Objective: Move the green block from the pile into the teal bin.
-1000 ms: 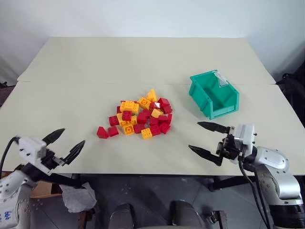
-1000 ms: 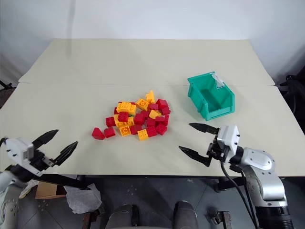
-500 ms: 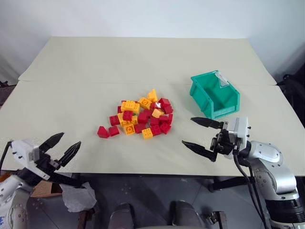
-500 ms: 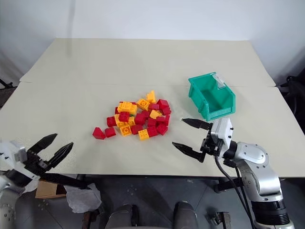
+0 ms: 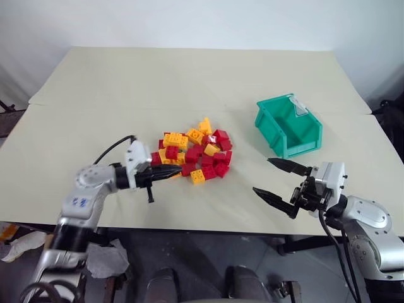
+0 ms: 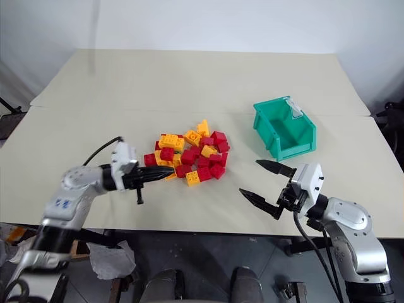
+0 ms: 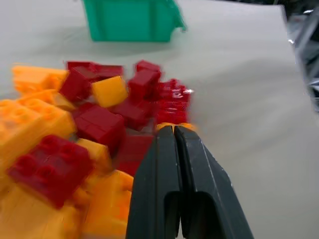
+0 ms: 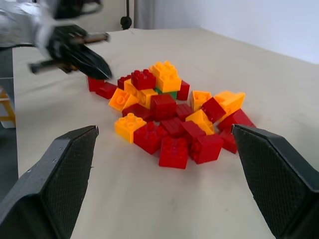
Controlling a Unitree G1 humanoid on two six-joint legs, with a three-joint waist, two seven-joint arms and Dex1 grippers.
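Observation:
The pile [image 5: 196, 151] of red and yellow-orange bricks lies mid-table. A sliver of the green block [image 8: 167, 92] peeks out under an orange brick on the pile's left side; most of it is buried. My left gripper [image 5: 178, 175] lies low at the pile's near-left edge, shut with nothing between its fingers, tips against the outer bricks [image 7: 174, 128]. The teal bin [image 5: 304, 144] stands empty to the right of the pile. My right gripper [image 5: 261, 175] hovers open in front of the bin, pointing toward the pile.
Two stray red bricks [image 8: 101, 87] lie beside the left gripper's fingers. A seam [image 5: 76, 106] runs across the tabletop behind the pile. The table's front edge [image 5: 202, 228] is close below both grippers. A black cable [image 5: 110, 148] loops over the left forearm.
My left arm swung in from the table's near-left corner to the pile's edge, and its fingers went from open to shut. The right gripper stayed about where it was.

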